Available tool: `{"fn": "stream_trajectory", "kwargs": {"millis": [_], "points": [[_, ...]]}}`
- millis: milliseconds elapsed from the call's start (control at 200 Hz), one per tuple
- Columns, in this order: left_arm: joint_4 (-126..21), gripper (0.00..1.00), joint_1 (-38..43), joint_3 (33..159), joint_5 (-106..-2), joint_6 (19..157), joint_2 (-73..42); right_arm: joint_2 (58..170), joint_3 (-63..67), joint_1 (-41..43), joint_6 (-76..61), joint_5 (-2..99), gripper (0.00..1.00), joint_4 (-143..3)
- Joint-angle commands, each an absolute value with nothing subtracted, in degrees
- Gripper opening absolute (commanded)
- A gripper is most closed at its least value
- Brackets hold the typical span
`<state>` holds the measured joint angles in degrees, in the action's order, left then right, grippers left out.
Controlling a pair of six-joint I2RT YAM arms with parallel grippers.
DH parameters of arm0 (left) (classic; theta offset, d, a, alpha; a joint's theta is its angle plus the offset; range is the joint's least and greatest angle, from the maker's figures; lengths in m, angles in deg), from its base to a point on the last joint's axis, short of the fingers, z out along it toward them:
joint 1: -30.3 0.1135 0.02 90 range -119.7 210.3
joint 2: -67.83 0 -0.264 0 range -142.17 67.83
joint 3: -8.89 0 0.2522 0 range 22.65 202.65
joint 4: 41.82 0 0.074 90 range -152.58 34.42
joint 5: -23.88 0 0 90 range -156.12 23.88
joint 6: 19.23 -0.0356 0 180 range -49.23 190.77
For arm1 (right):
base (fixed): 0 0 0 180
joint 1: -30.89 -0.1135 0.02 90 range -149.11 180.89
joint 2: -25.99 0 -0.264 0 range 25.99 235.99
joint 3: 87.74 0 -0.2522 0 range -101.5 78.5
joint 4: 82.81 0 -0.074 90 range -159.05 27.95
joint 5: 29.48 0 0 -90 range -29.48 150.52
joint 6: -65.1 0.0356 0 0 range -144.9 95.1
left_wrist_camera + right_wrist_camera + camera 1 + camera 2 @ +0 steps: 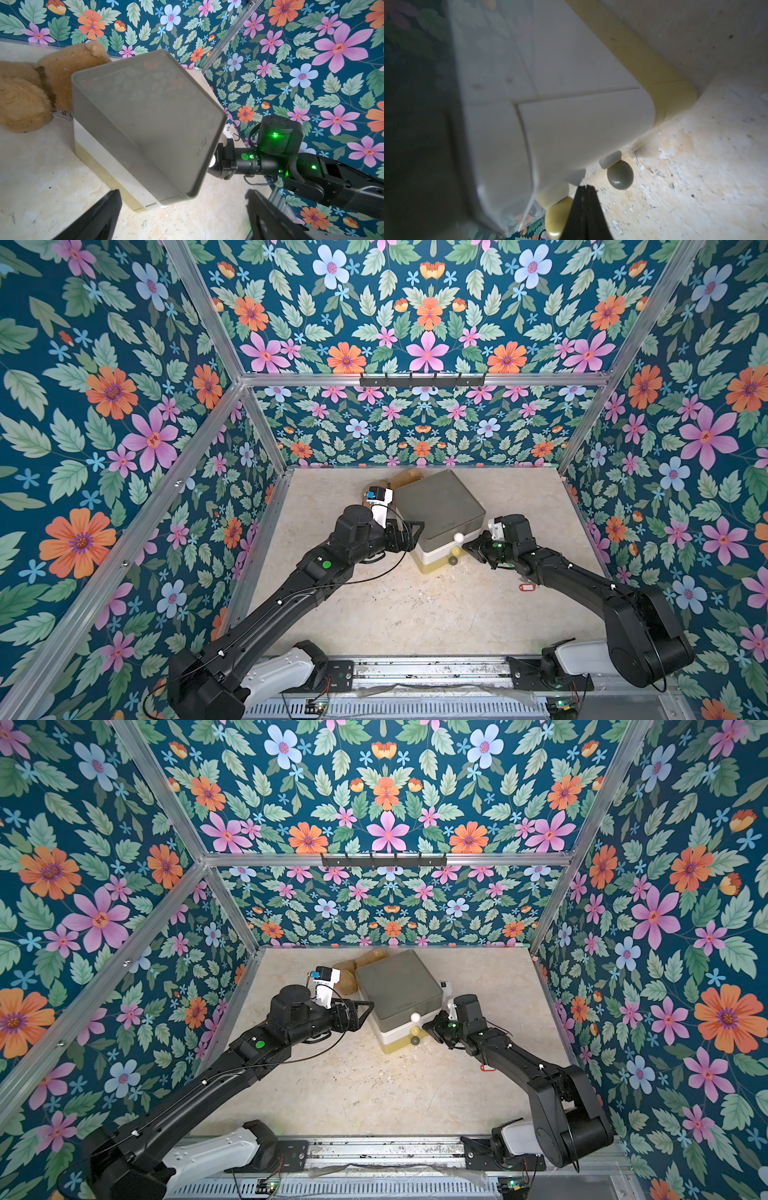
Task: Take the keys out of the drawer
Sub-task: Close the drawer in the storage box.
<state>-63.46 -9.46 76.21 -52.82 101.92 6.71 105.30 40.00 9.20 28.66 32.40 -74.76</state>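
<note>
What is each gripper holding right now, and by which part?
Nothing. The right gripper is shut on itself beside the yellow-green knob; the left gripper is open by the drawer unit.

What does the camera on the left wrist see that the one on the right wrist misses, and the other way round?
Only the left wrist view: a brown plush toy beside the drawer box, the right arm near a white knob, and the left arm's open jaws.
Only the right wrist view: a yellow-green knob, a grey-green knob, and the right arm's shut jaws close up beside the yellow-green one.
Both: the drawer box and the pale tabletop.
</note>
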Motion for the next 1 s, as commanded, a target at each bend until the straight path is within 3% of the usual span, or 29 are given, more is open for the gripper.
{"fn": "stream_trajectory", "kwargs": {"millis": [0, 450, 995], "points": [[-63.8, 0.99, -9.4, 75.3, -53.8, 102.6, 7.8, 105.9, 39.7, 9.0, 28.9, 32.5, 0.0, -77.4], [-65.7, 0.99, -9.4, 72.8, -55.8, 103.9, 11.7, 105.7, 40.9, 9.0, 29.2, 32.6, 0.04, -79.2], [-68.4, 0.99, -9.4, 75.3, -57.2, 101.0, 11.4, 98.0, 45.5, 9.1, 28.9, 36.2, 0.42, -73.3]]}}
